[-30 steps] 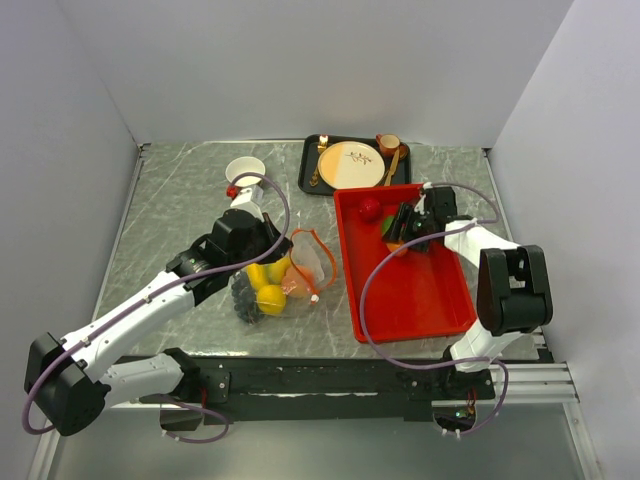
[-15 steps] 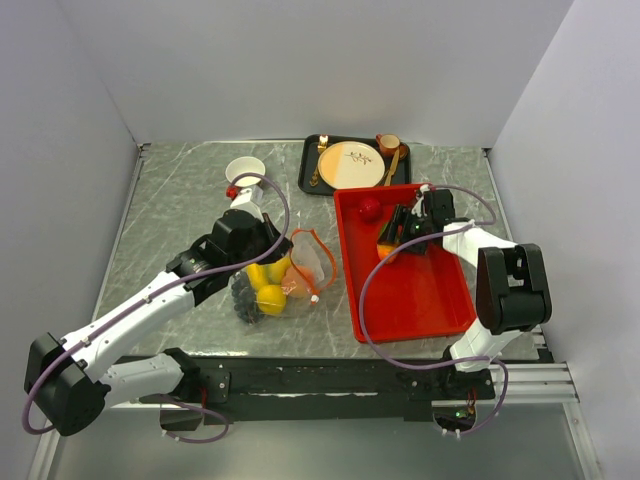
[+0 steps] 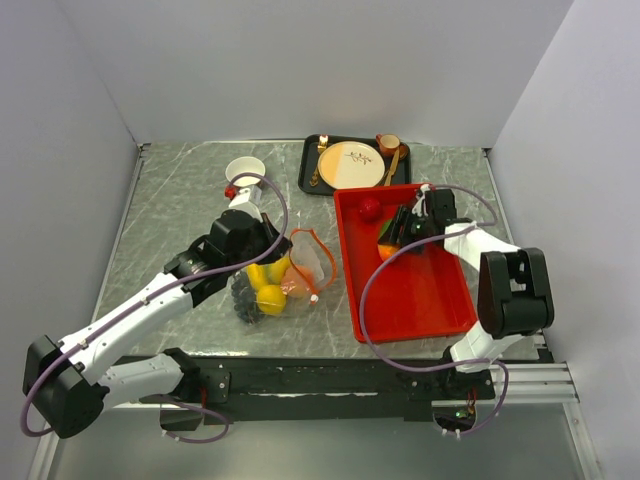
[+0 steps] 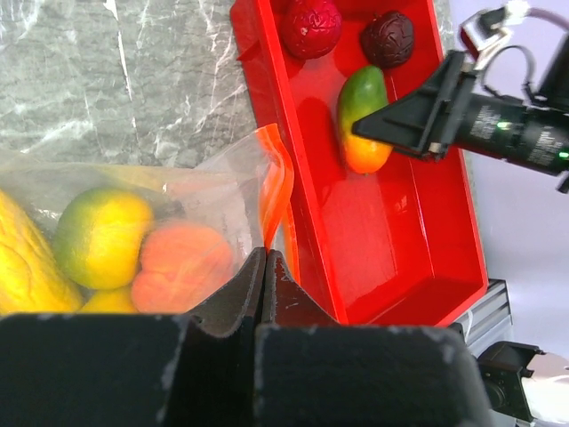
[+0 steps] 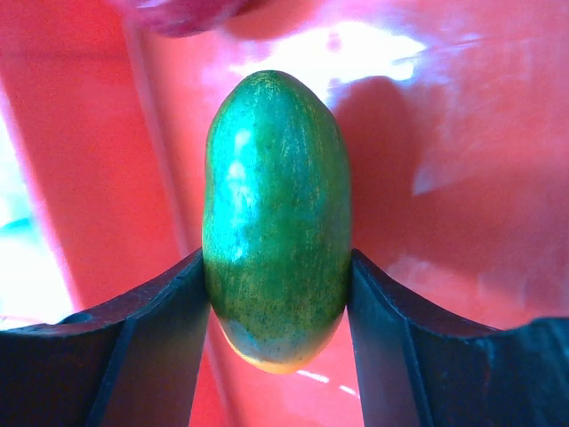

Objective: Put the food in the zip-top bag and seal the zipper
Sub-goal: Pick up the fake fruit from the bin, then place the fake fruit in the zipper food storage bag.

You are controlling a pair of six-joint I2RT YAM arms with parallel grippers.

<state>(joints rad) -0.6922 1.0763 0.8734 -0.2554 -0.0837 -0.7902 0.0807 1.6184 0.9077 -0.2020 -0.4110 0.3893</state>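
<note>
The clear zip-top bag (image 3: 303, 268) lies left of the red tray (image 3: 352, 290) with its orange-red zipper (image 4: 276, 189) mouth raised. Inside it are a lemon (image 3: 270, 298), a peach (image 4: 180, 263), a yellow-green fruit (image 4: 102, 235) and dark grapes (image 3: 243, 291). My left gripper (image 4: 267, 259) is shut on the bag's mouth edge. In the tray lie a red apple (image 4: 311, 25), a dark plum (image 4: 387, 38) and the orange-green mango (image 5: 276, 222). My right gripper (image 5: 277, 294) has a finger pressed on each side of the mango, which rests on the tray floor.
At the back stands a black tray (image 3: 308, 172) with a cream plate (image 3: 351, 163), cutlery and a brown cup (image 3: 388, 144). A white bowl (image 3: 245, 168) sits back left. The tray's walls hem in my right gripper.
My right gripper has shifted slightly left and back along the tray and its fingers have drawn in against the mango. My left arm and the bag have stayed put.
</note>
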